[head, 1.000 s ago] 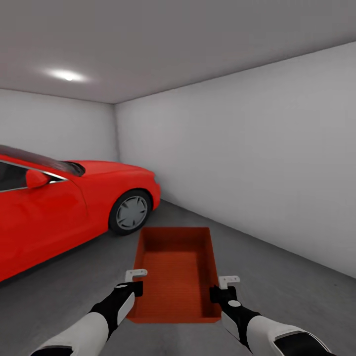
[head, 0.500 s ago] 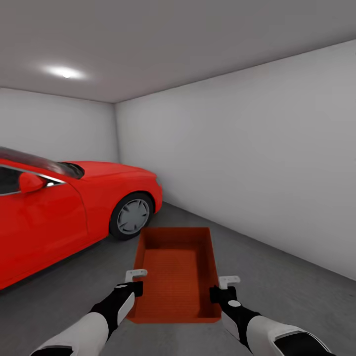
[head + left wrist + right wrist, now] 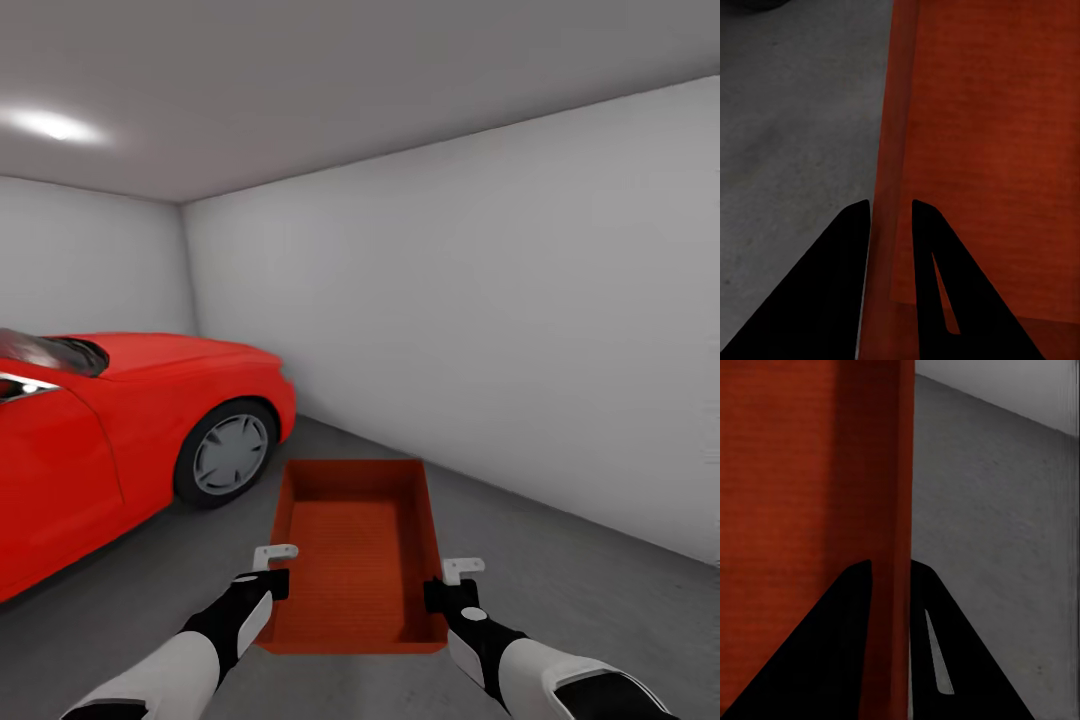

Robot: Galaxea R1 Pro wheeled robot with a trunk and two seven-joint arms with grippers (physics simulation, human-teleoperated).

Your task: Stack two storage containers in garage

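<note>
One orange-red storage container (image 3: 355,555) hangs in front of the robot in the garage, held by both arms above the dark grey floor (image 3: 590,590). Its far end points toward the white wall (image 3: 480,330), and the red car (image 3: 130,430) stands just beyond the container's left side, front wheel (image 3: 228,452) nearest. The container is open-topped and empty, its ribbed bottom visible.

The left claw (image 3: 270,580) is clenched on the container's left wall near the near corner; the left wrist view shows that thin wall (image 3: 891,187) pinched between the two dark fingers (image 3: 844,285). The right claw (image 3: 445,592) grips the container's right wall likewise, with that wall (image 3: 894,532) squeezed between its fingers (image 3: 840,645). The container sits level between the two claws, clear of the car.
</note>
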